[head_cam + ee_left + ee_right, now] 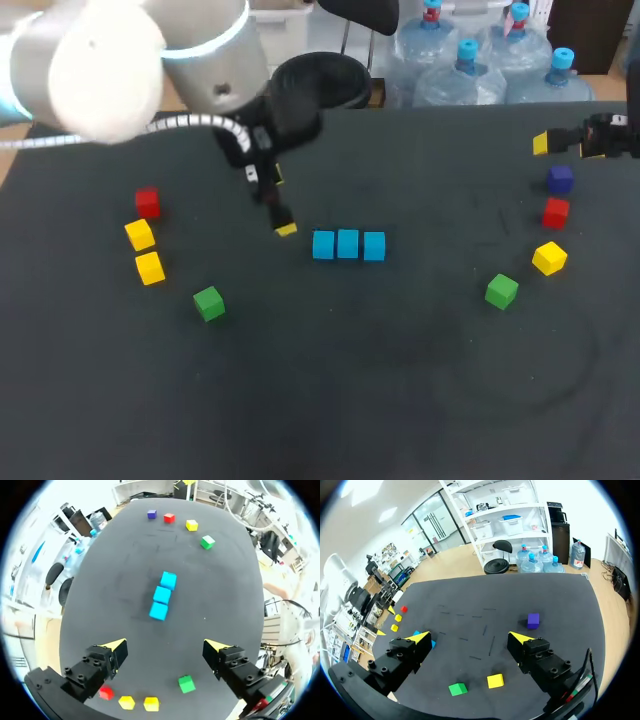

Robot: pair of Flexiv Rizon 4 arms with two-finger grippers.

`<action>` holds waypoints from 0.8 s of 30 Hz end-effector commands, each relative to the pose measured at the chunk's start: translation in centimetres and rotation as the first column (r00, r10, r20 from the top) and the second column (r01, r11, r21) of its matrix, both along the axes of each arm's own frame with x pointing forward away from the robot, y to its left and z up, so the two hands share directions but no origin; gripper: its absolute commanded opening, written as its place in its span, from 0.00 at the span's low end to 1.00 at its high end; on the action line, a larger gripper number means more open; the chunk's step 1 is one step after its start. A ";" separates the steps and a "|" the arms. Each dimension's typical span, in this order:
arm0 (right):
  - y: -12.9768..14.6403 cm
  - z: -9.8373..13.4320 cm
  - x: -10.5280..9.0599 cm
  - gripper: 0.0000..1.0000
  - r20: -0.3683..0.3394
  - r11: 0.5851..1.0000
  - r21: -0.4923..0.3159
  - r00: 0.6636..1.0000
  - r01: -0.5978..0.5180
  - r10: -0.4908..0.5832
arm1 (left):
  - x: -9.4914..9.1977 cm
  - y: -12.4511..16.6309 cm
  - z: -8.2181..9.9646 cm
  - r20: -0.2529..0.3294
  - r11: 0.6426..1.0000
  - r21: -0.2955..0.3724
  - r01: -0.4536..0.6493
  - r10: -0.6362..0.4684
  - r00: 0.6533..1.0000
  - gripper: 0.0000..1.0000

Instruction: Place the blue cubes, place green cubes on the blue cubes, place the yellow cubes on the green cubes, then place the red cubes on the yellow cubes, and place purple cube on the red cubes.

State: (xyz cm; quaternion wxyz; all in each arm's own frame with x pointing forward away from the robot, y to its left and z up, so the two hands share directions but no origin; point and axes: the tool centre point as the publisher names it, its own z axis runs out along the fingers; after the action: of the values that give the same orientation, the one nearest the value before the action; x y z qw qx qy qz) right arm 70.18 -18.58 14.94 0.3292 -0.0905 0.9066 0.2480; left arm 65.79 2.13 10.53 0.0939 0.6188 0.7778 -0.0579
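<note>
we look down on a dark, matte table top (390, 400), marked with faint scuffs and short dark dashes. three blue cubes (347, 244) sit in a close row near its middle, with nothing stacked on them. on our left side, the left red cube (147, 203) stands furthest back, the left yellow cubes (150, 267) come next in line, and the left green cube (209, 303) is nearest. on our right side, the purple cube (560, 179), right red cube (556, 212), right yellow cube (549, 258) and right green cube (501, 291) run from back to front. our left gripper (165, 646) hangs just beside the blue row, its fingers wide apart and empty. our right gripper (470, 639) is near the purple cube, fingers also spread and holding nothing.
</note>
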 end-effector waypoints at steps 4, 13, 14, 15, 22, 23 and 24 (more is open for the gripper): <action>0.0 0.0 -0.1 1.00 0.000 1.000 -0.002 1.000 0.001 -0.001 | -2.6 0.9 0.3 0.150 0.993 0.089 -0.077 0.063 0.987 1.00; 0.0 0.0 -0.1 1.00 0.000 1.000 -0.002 1.000 0.001 -0.001 | -5.3 2.8 0.2 0.101 0.980 0.148 -0.135 0.121 0.987 1.00; 0.0 0.0 -0.1 1.00 0.000 1.000 -0.002 1.000 0.001 -0.001 | -5.6 3.0 0.1 0.097 0.978 0.148 -0.148 0.135 0.986 1.00; 0.0 0.0 -0.1 1.00 0.000 1.000 -0.002 1.000 0.001 -0.001 | -6.0 3.3 0.0 0.093 0.975 0.145 -0.166 0.154 0.984 1.00; 0.0 0.0 -0.1 1.00 0.000 1.000 -0.002 1.000 0.001 -0.001 | -8.3 2.5 -2.5 0.024 0.981 0.080 -0.179 0.178 0.984 1.00; 0.0 0.0 -0.1 1.00 0.000 1.000 -0.002 1.000 0.001 -0.001 | -8.4 2.3 -2.6 0.018 0.984 0.056 -0.171 0.171 0.985 1.00; 0.0 0.0 -0.1 1.00 0.000 1.000 -0.002 1.000 0.001 -0.001 | -8.4 2.2 -2.5 0.021 0.984 0.043 -0.172 0.171 0.985 1.00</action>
State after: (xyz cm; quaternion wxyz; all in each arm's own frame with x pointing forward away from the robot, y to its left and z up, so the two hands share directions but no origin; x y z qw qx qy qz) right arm 70.18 -18.58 14.94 0.3292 -0.0905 0.9066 0.2479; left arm 57.31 3.80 8.69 0.0742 0.5507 0.8314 -0.0091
